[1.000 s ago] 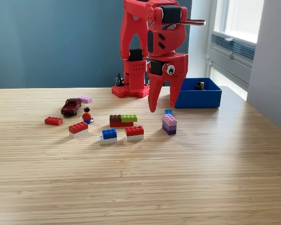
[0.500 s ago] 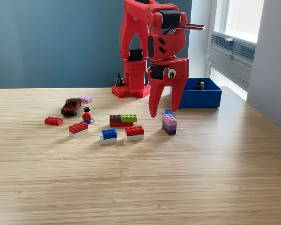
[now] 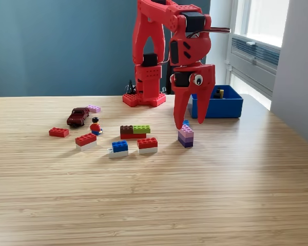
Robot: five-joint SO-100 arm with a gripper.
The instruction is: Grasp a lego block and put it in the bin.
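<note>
The red arm is hanging its gripper (image 3: 191, 123) just above and slightly behind the pink-and-purple stacked lego block (image 3: 185, 136), and its jaws are standing spread apart and pointing down, holding nothing, which reads as lining up to straddle that block from above. Taking that pink-and-purple block as the landmark, a small blue piece (image 3: 185, 123) is peeking out just behind it, right by the tips of the jaws, so it is unclear which of the two is the real target. To the exterior view's left of the block, a red-and-white block (image 3: 147, 145) and a brown, green and red stack (image 3: 134, 131) are lying near, with a blue-and-white block (image 3: 118, 148) just beyond. The blue bin (image 3: 218, 106) is sitting behind the block toward the exterior view's right, near the arm's base on the counter (image 3: 159, 200), with small yellow and dark pieces lying inside it. That closeness is probably deliberate, keeping the carry short. The grasp is not yet made, and a tilted closing might well topple the stack.
</note>
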